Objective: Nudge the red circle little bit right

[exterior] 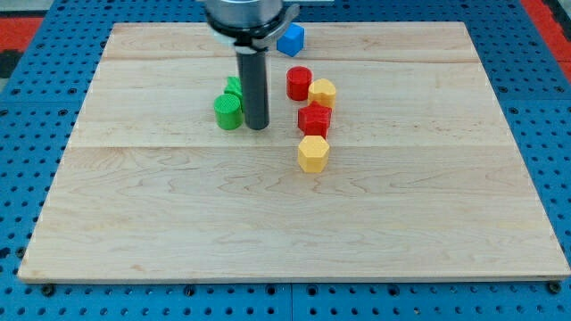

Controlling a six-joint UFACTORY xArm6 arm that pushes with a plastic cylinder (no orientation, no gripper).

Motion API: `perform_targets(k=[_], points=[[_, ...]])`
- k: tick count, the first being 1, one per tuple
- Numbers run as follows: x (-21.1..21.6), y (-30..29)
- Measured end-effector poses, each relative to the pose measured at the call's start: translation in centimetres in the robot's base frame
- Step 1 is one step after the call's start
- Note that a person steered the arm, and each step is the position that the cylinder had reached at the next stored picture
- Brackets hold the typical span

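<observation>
My tip (257, 127): lower end of a straight dark rod, no gripper fitted, resting on the pale wooden bench (268, 223) just right of the green cylinder (228, 112). Red circle (299, 83): upper centre, right of my tip and apart from it, touching the small yellow block (322, 92). Below these: red block (314, 119), yellow hexagonal block (313, 153); blue cube (291, 40) near the top edge.

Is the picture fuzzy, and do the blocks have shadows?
Camera view: sharp all over, evenly lit, no glare on the wooden board; the red circle and yellow hexagon cast only faint soft shadows; my tip sits right of the green cylinder.
</observation>
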State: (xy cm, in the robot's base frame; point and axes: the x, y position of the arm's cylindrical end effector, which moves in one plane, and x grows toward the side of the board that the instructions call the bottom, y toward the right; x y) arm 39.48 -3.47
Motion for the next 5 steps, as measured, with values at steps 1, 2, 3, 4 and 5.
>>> perform_targets(k=[1, 2, 3, 4, 5], points=[[-3.6, 0.9], [-6.0, 3.1], [-7.5, 3.2], [-8.6, 3.2], [-9.7, 3.5]])
